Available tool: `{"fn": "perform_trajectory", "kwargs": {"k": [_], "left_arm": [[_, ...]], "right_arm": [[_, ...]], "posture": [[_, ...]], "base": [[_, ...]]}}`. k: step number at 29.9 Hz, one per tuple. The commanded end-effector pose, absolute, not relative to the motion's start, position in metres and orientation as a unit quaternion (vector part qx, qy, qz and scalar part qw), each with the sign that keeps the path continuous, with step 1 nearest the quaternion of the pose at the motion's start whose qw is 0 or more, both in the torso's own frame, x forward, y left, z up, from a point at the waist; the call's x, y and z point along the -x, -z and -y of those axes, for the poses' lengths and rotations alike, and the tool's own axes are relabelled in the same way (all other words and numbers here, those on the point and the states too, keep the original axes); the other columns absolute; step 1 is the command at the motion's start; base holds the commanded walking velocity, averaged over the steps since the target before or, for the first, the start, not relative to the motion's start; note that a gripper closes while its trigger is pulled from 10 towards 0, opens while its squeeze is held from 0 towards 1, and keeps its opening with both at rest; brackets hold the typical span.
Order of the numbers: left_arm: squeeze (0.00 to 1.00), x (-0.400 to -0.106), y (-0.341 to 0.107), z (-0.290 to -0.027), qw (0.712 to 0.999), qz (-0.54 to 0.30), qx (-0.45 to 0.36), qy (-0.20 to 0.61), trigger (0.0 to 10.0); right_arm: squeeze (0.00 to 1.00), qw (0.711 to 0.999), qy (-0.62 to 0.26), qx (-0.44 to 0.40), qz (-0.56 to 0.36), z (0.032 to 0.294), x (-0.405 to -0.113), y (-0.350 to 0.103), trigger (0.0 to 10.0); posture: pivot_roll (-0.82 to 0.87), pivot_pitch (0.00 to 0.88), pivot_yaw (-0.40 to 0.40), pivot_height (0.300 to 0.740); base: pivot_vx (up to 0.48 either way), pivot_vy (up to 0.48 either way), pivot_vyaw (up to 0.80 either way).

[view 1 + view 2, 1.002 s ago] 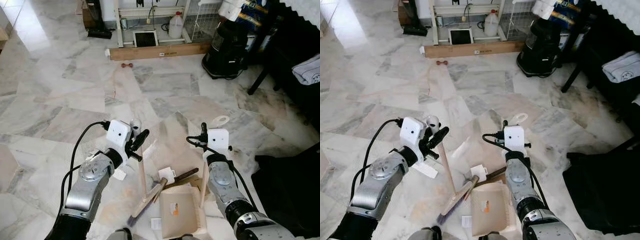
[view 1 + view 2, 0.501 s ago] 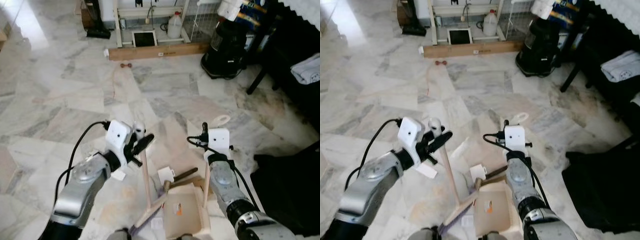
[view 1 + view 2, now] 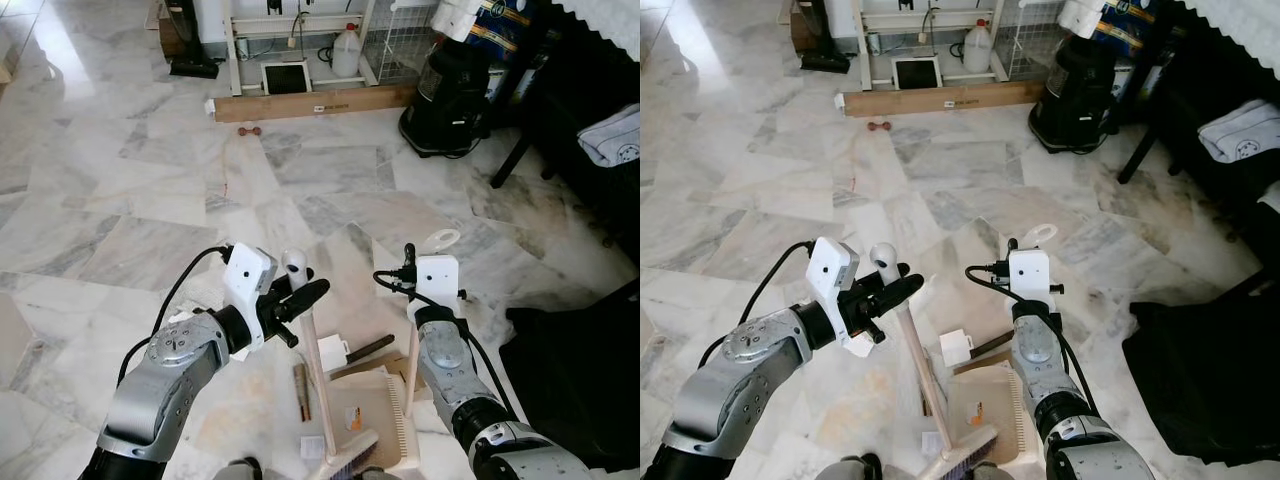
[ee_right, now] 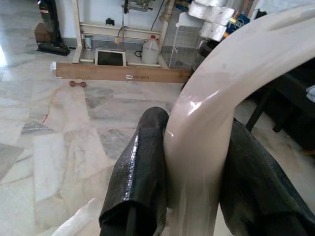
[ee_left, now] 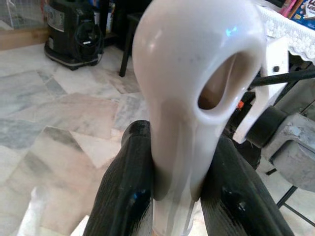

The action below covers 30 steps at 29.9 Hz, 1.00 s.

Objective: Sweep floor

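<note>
The broom (image 3: 318, 375) leans over the marble floor (image 3: 120, 170), its bristles at the cream dustpan (image 3: 368, 420). The left claw (image 5: 174, 187) pinches the broom's white handle top. The right claw (image 4: 194, 191) pinches the upright dustpan handle (image 3: 411, 365). A small white box (image 3: 333, 352) lies just beside the pan.

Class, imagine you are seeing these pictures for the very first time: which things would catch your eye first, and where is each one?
Front and centre, the left gripper is shut on a broom whose bristles sit at the dustpan on the marble floor. Beside it, the right gripper clamps the dustpan's upright handle. Farther off, at the upper right, stands a black vacuum cleaner.
</note>
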State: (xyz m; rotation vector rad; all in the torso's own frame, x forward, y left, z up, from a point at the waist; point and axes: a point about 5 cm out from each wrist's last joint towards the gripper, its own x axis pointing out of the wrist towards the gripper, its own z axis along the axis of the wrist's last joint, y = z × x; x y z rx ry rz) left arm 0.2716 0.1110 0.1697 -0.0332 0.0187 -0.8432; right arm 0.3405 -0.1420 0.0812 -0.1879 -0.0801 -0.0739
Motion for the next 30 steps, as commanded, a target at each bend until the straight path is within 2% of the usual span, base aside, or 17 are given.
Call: {"fn": "perform_trajectory", "kwargs": {"k": [1,7,9,11,14,16,18,19,20,25,27,30], "left_arm": [[0.0,-0.271,-0.182,-0.114,0.914,0.015,0.022,0.405,10.0],[0.0,-0.28,-0.222,-0.139,0.934,0.098,0.039,0.341,10.0],[0.0,-0.288,-0.235,-0.154,0.951,0.136,0.027,0.278,10.0],[0.0,-0.299,-0.243,-0.176,0.971,0.165,-0.017,0.175,10.0],[0.0,-0.305,-0.241,-0.19,0.978,0.167,-0.059,0.114,10.0],[0.0,-0.308,-0.231,-0.199,0.978,0.146,-0.13,0.072,10.0],[0.0,-0.31,-0.22,-0.203,0.976,0.12,-0.169,0.059,10.0],[0.0,-0.311,-0.206,-0.206,0.968,0.086,-0.23,0.051,10.0],[0.0,-0.311,-0.199,-0.208,0.965,0.072,-0.248,0.05,10.0],[0.0,-0.311,-0.162,-0.213,0.953,-0.014,-0.299,0.047,10.0],[0.0,-0.308,-0.144,-0.21,0.951,-0.059,-0.294,0.07,10.0],[0.0,-0.306,-0.132,-0.204,0.953,-0.079,-0.279,0.087,10.0]], "right_arm": [[0.0,0.994,0.042,0.095,0.031,0.144,-0.341,-0.08,10.0],[0.0,0.994,0.043,0.097,0.031,0.146,-0.341,-0.079,10.0],[0.0,0.994,0.041,0.097,0.03,0.146,-0.34,-0.078,10.0],[0.0,0.994,0.041,0.097,0.029,0.145,-0.34,-0.078,10.0],[0.0,0.994,0.04,0.096,0.028,0.145,-0.339,-0.077,10.0],[0.0,0.994,0.04,0.096,0.029,0.145,-0.339,-0.077,10.0],[0.0,0.994,0.04,0.096,0.03,0.145,-0.34,-0.078,10.0],[0.0,0.994,0.041,0.097,0.03,0.146,-0.34,-0.078,10.0],[0.0,0.994,0.041,0.098,0.03,0.147,-0.34,-0.078,10.0],[0.0,0.993,0.043,0.1,0.032,0.149,-0.34,-0.079,10.0],[0.0,0.993,0.045,0.101,0.032,0.151,-0.34,-0.08,10.0],[0.0,0.993,0.045,0.101,0.033,0.151,-0.34,-0.079,10.0]], "posture": [[0.2,0.16,-0.074,0.74],[0.2,0.16,-0.074,0.74],[0.2,0.161,-0.075,0.74],[0.2,0.161,-0.075,0.74],[0.2,0.163,-0.075,0.74],[0.19,0.163,-0.075,0.74],[0.19,0.164,-0.074,0.74],[0.19,0.165,-0.074,0.74],[0.19,0.165,-0.074,0.74],[0.18,0.176,-0.074,0.74],[0.18,0.178,-0.074,0.74],[0.17,0.181,-0.073,0.74]], "base": [[0.0,0.0,0.0],[0.0,0.0,0.0],[0.0,0.0,0.0],[0.0,0.0,0.0],[0.0,0.0,0.0],[0.0,0.0,0.0],[0.0,0.0,0.0],[0.0,0.0,0.0],[0.0,0.0,0.0],[0.0,0.0,0.0],[0.0,0.0,0.0],[0.0,0.0,0.0]]}}
